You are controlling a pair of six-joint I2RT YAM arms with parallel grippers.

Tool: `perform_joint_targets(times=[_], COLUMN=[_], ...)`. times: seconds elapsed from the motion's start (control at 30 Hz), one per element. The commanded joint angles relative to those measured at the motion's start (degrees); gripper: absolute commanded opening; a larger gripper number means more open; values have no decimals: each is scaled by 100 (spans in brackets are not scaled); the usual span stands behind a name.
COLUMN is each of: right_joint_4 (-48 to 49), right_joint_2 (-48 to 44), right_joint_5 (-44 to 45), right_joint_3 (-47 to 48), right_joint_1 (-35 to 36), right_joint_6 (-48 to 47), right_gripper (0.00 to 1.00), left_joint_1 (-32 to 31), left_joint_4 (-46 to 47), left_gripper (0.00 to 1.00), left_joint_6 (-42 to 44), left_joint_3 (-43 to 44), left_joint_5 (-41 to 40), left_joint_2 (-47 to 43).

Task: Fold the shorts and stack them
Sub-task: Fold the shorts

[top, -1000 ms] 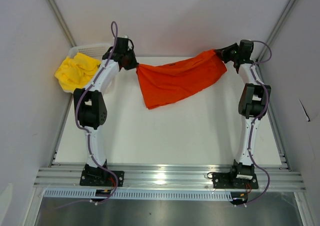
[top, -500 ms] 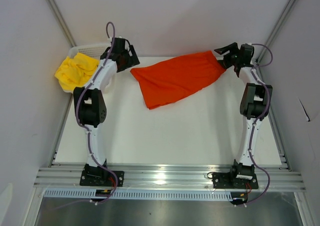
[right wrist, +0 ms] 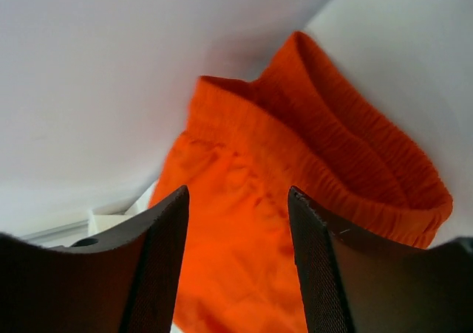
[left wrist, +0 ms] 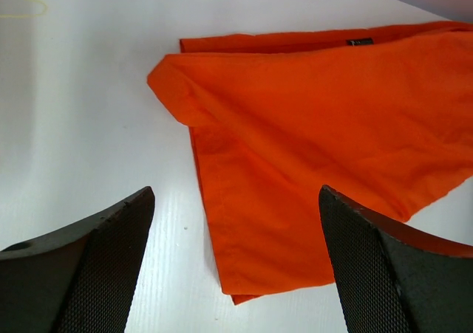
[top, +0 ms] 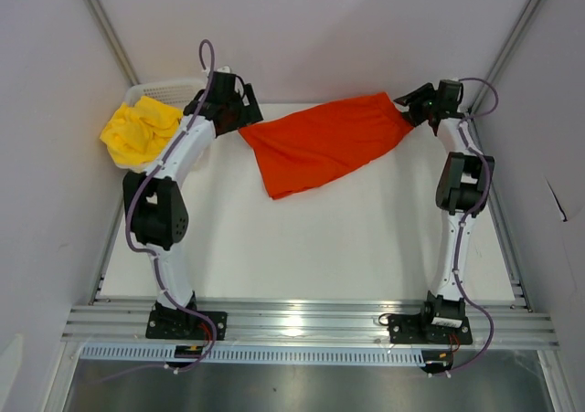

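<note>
At the near edge of the white table [top: 320,248] there is a silver metal rail [top: 302,321], and the bases of both arms are bolted on it. The left arm [top: 155,216], white with black joints, goes up along the left side of the table. The right arm [top: 462,184] goes up along the right side. Both reach to the far end.

Between them, in the far half of the table, lies the orange-red fabric shorts [top: 320,142]. It is spread out on the surface, not folded neatly, and one lower corner points toward the near side. In the left wrist view the cloth [left wrist: 318,126] lies flat with some soft folds, and a small black label [left wrist: 361,42] shows near its far edge.

The left gripper [top: 245,115] is just beside the left corner of the orange-red shorts. Its fingers [left wrist: 96,274] stand wide apart and nothing is between them; the cloth lies below and beyond.

The right gripper [top: 407,101] is at the right corner of the same shorts. Its fingers [right wrist: 159,266] are also apart, with a narrower gap. Smooth orange-red cloth shows through this gap, but they do not pinch it. I cannot tell if a finger touches the cloth.

In the far left corner stands a white mesh plastic basket [top: 164,89]. The bright yellow fabric shorts [top: 137,131] lies crumpled in it and hangs over its left rim, well apart from the orange-red one.
</note>
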Motion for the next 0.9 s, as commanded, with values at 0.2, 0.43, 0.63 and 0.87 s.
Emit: perform_joint_targets(times=[0.2, 0.43, 0.63, 0.87], right_joint_4=[-1557, -837, 251, -352], right_joint_2=[120, -1671, -4348, -5979], right_joint_5=[896, 879, 729, 827], right_joint_3=[-272, -3231, -6545, -7349], right_joint_1=[445, 866, 1717, 2580], right_joint_6=[165, 103, 16, -739], right_gripper=[57, 57, 60, 89], left_joint_1=[-388, -748, -1125, -1829], left_joint_4=[224, 539, 777, 1067], left_gripper=[93, 93, 92, 92], left_joint_6=[72, 19, 2, 125], left_joint_3=[-614, -1685, -2389, -2837], left_joint_5=[54, 10, 97, 388], left_joint_2=[-729, -1546, -2223, -2453])
